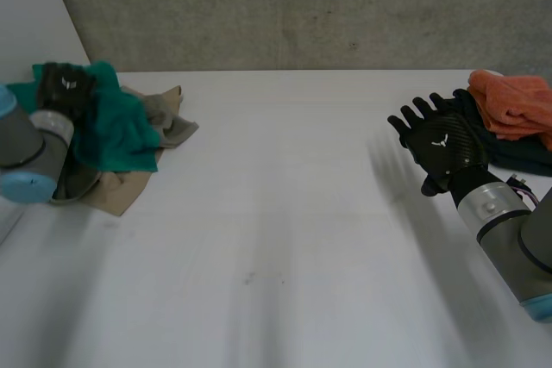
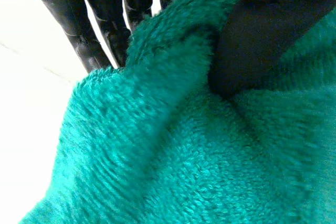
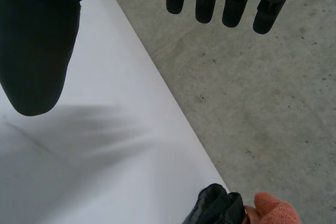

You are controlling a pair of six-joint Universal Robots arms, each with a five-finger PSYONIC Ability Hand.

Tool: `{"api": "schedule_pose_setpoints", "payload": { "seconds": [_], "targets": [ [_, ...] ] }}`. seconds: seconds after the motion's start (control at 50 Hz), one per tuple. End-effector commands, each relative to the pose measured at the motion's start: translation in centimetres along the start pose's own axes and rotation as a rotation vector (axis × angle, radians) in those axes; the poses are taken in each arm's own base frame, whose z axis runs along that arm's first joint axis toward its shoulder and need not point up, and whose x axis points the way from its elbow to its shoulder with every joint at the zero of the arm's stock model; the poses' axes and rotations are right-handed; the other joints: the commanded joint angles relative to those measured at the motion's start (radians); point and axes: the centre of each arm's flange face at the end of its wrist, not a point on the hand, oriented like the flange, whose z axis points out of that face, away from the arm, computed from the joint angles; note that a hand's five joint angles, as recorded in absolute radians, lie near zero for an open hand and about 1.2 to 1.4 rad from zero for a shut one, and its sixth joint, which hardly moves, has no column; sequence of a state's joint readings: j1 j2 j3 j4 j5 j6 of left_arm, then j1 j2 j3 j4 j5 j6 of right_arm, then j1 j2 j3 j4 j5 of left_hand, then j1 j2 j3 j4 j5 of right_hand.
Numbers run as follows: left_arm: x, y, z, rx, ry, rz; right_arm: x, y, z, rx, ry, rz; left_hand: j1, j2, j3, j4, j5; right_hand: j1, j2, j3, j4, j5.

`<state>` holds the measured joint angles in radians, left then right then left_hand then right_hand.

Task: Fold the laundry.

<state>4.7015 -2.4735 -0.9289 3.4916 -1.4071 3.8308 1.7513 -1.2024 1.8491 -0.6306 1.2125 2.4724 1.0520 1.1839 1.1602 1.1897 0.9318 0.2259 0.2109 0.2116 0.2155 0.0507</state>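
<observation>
White worktop (image 1: pixel 276 213) under a concrete wall (image 1: pixel 302 6) carries the laundry heap at its far left corner. The teal fleece towel (image 1: pixel 121 131) hangs above a beige cloth (image 1: pixel 164 118), pinched between the left robot hand's (image 1: pixel 65 88) fingers (image 2: pixel 105 30) and thumb. The right robot hand (image 1: pixel 440 144) hovers released, well apart from it, beside an orange cloth (image 1: pixel 513 101).

table (image 1: pixel 285 239) — white, matte | wall (image 1: pixel 328 10) — grey concrete behind | white panel (image 1: pixel 26 15) at left

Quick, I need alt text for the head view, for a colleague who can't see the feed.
The left hand pinches a green towel held above a beige cloth at the far left of the white table. The right hand hovers open over the table's right side, beside an orange cloth that lies on a dark cloth.
</observation>
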Motion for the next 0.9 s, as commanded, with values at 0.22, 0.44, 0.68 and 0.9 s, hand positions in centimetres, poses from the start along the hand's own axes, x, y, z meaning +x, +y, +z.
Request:
{"api": "schedule_pose_setpoints", "payload": {
  "seconds": [0.22,0.44,0.68,0.9],
  "targets": [
    [3.9,-23.5,-14.6,0.406,0.278,-0.520,2.4,-1.4,-0.2,0.002,0.113,0.000,0.344,0.212,0.236,0.207,0.290,-0.051,-0.036,-0.037,-0.041,-0.051],
    [21.8,-18.4,-19.7,0.101,0.645,-0.482,3.0,-1.5,-0.6,-0.029,0.125,0.137,0.344,0.212,0.236,0.207,0.290,-0.051,-0.036,-0.037,-0.041,-0.051],
    [18.9,-21.8,-21.5,0.091,0.593,-0.477,3.1,-1.8,-1.3,-0.121,0.071,0.218,-0.721,-0.853,-0.829,-0.858,-0.775,-0.051,-0.036,-0.037,-0.041,-0.051],
    [12.1,-20.0,-23.7,0.009,0.467,-0.470,2.4,-4.6,-4.4,-0.293,-0.075,0.287,-0.759,-0.891,-0.867,-0.897,-0.814,-0.051,-0.036,-0.037,-0.041,-0.051]
  ]
}}
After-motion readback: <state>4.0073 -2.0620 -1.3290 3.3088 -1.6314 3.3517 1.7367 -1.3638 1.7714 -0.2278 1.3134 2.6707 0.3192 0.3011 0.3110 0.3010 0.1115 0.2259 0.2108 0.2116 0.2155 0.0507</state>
